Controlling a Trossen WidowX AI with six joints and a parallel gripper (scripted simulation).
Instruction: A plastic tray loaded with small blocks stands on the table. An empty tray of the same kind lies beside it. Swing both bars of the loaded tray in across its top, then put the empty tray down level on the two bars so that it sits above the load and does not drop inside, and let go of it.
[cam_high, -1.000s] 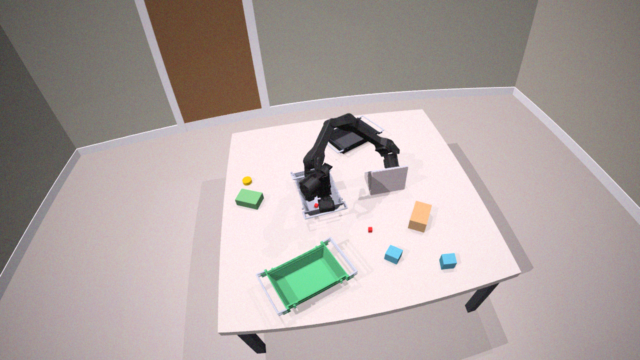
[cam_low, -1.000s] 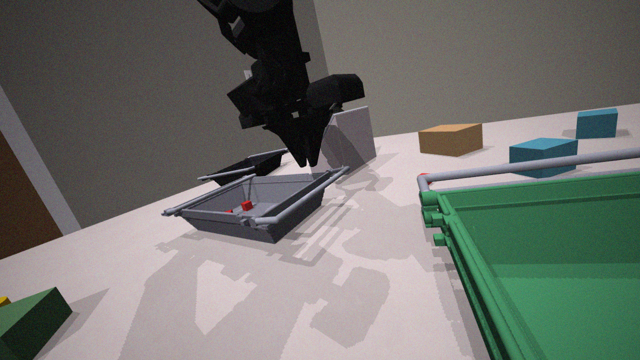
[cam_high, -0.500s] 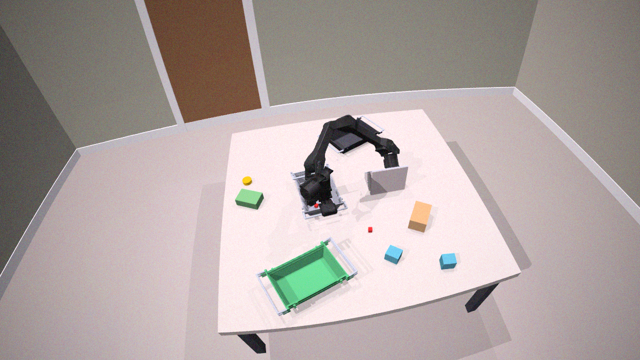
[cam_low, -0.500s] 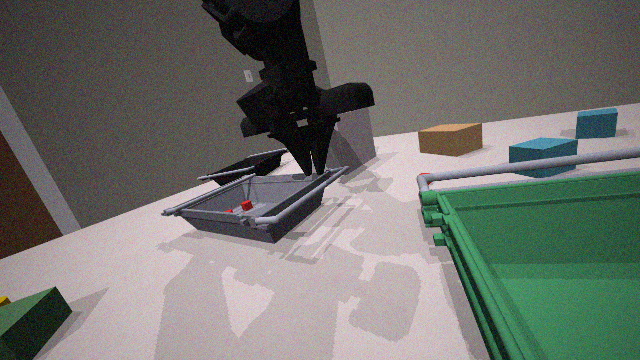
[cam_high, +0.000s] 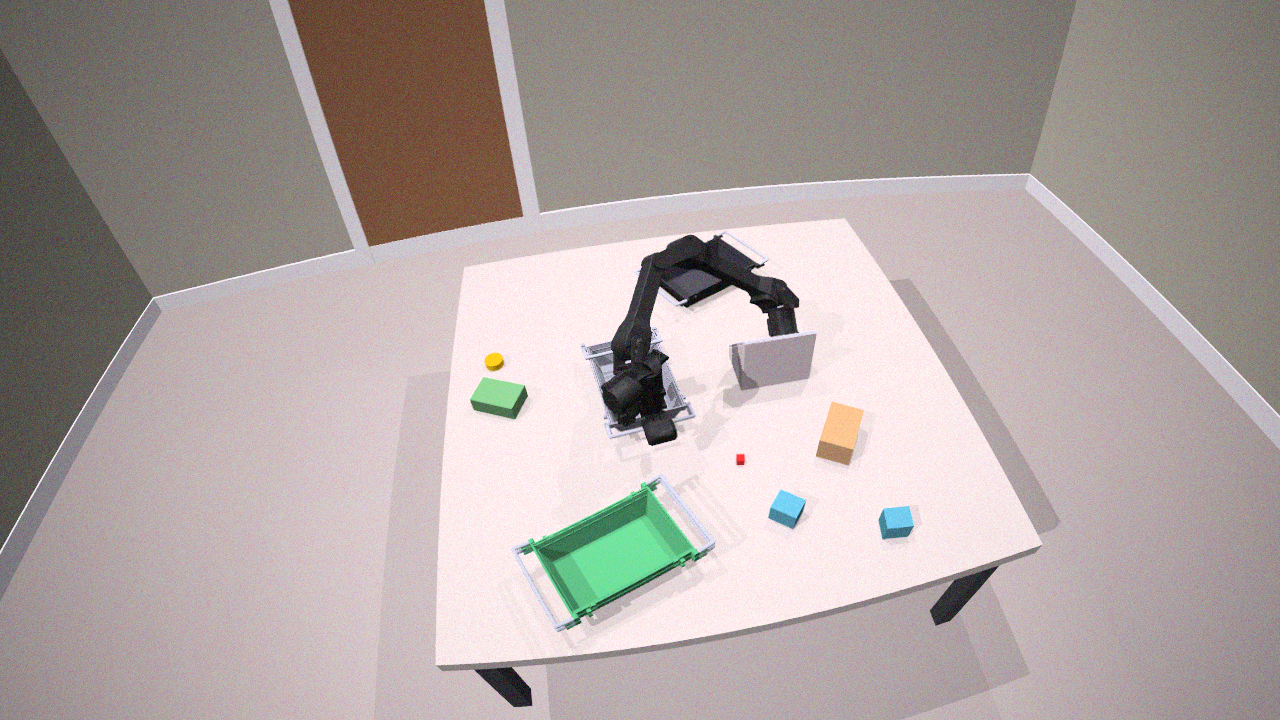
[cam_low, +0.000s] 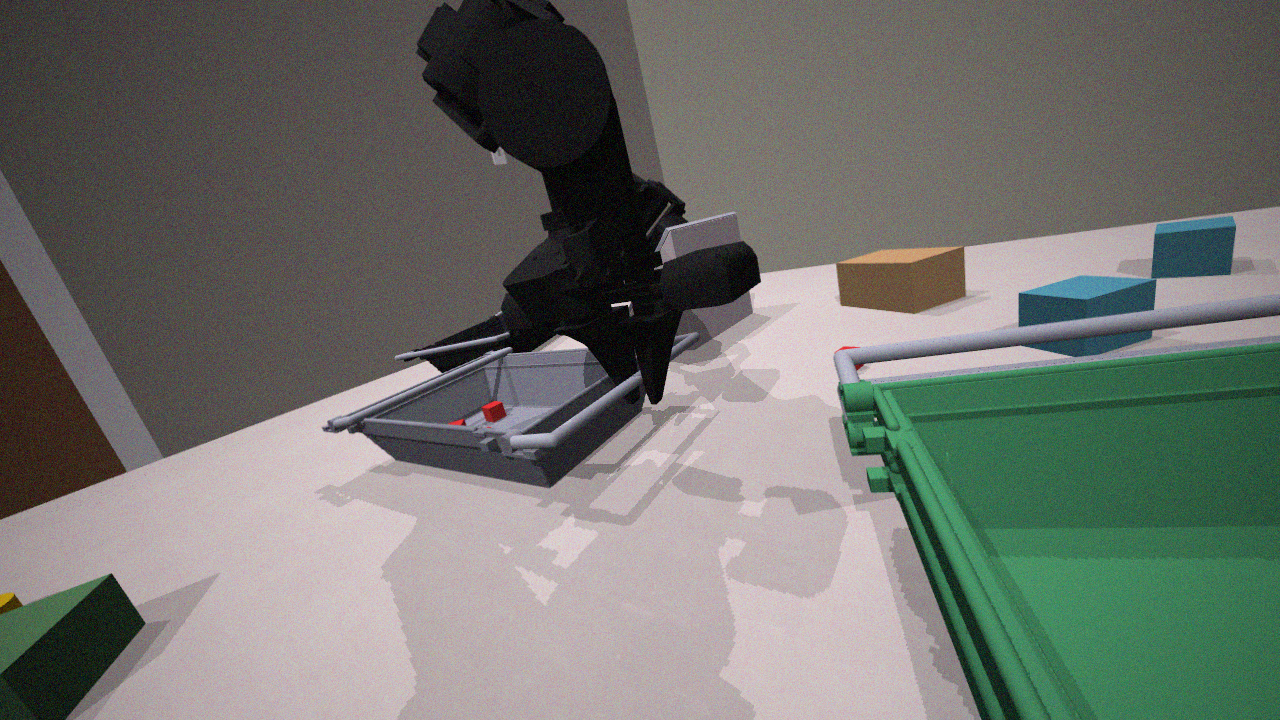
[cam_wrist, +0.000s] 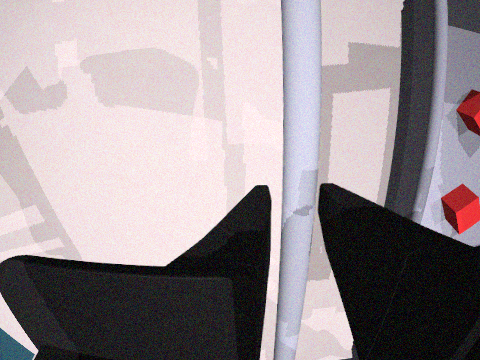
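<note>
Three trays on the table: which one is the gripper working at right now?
The grey tray with red blocks inside. The gripper straddles its wire bar without clamping it; the green tray and dark tray sit apart, untouched.

Smooth pale wire bar; matt grey plastic tray; matt black gripper; matt table.

You are looking at a bare test room. Plain grey walls, a brown door panel and a white square table show it.
</note>
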